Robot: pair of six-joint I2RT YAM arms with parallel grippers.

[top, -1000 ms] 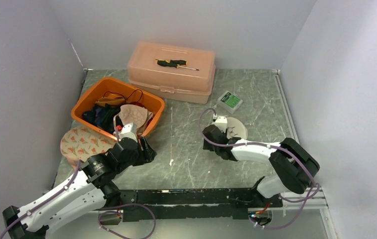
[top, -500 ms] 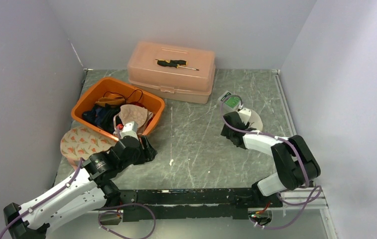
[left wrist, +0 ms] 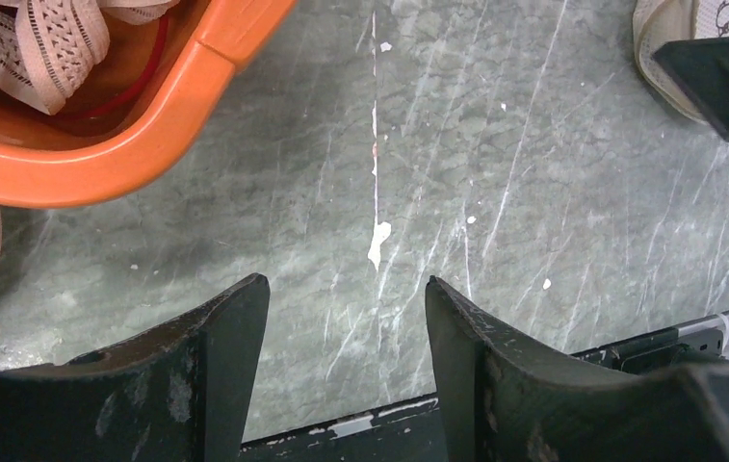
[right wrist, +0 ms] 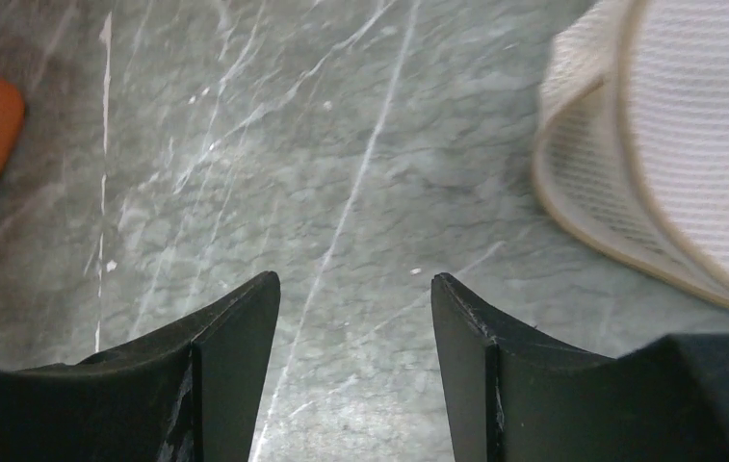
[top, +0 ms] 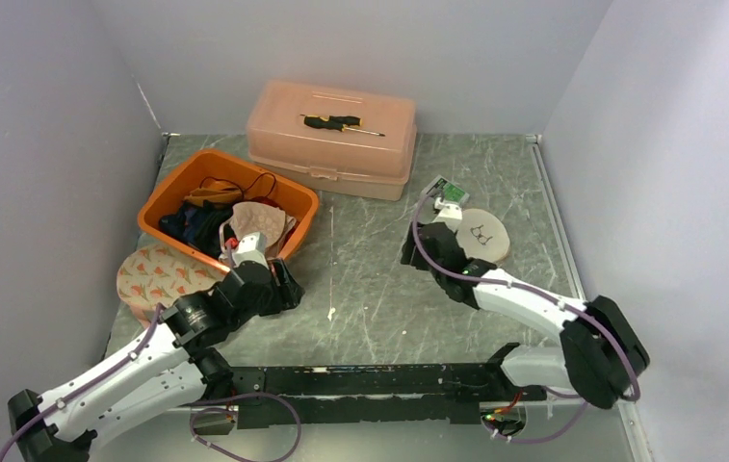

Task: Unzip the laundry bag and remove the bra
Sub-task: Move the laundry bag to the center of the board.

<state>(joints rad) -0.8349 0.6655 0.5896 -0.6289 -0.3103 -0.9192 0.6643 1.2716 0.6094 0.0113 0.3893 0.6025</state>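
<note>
The laundry bag (top: 483, 234) is a round white mesh pouch with a small bra drawing on top, lying flat at the table's right. It also shows as the laundry bag (right wrist: 688, 144) and the laundry bag (left wrist: 673, 48). I cannot tell whether its zip is open. My right gripper (top: 410, 252) (right wrist: 355, 284) hangs open just left of the bag, over bare table, holding nothing. My left gripper (top: 281, 289) (left wrist: 346, 284) is open and empty next to the orange bin (top: 293, 195). A beige lace garment (top: 257, 223), seemingly a bra, lies in that bin.
The orange bin (left wrist: 177, 115) holds dark clothes and pink lace (left wrist: 47, 38). A round floral pad (top: 153, 274) lies by its near left side. A pink lidded box (top: 333, 137) with a screwdriver (top: 341, 123) stands at the back. A small green box (top: 450, 190) sits behind the bag.
My right arm swung off the bag, first back-right, then left, its jaws widening slightly. The bag now lies uncovered, a little farther back and right. The left arm barely moved.
</note>
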